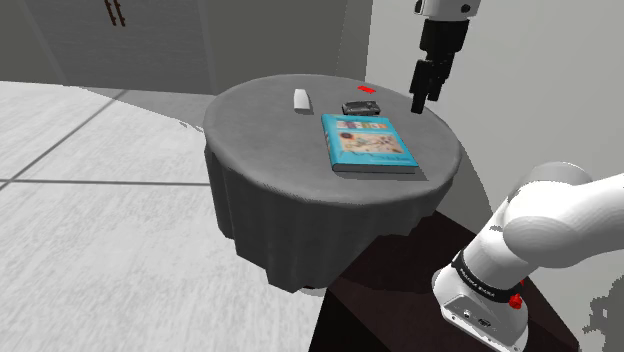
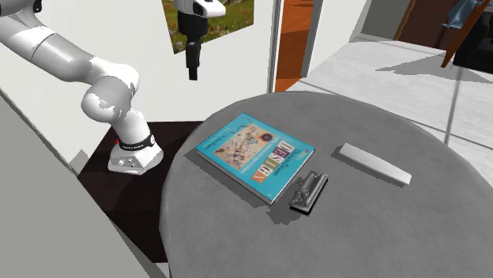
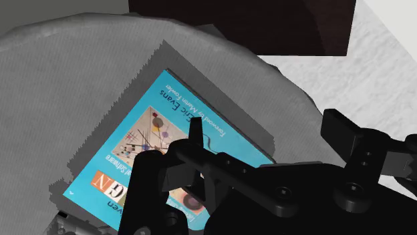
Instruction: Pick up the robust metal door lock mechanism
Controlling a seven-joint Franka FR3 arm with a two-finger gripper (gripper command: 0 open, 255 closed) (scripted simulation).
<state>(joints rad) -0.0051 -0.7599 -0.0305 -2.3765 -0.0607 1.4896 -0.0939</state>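
The door lock mechanism point(image 1: 361, 107) is a small dark metal piece lying on the round grey-clothed table point(image 1: 260, 170), just beyond the blue book point(image 1: 367, 143). In the second exterior view the lock point(image 2: 308, 191) lies against the book's point(image 2: 254, 156) edge. My black gripper point(image 1: 423, 100) hangs in the air above the table's rim, to the shoulder view's right of the lock and apart from it. It hangs high above the table, with its fingers open and nothing between them. Under the gripper point(image 3: 264, 130) the wrist view looks down on the book point(image 3: 154, 133).
A white wedge-shaped bar point(image 1: 301, 100) lies on the table to the shoulder view's left of the lock, and a small red thing point(image 1: 369, 89) sits at the far rim. The dark stand point(image 1: 400, 290) adjoins the table. The cloth hangs down all round.
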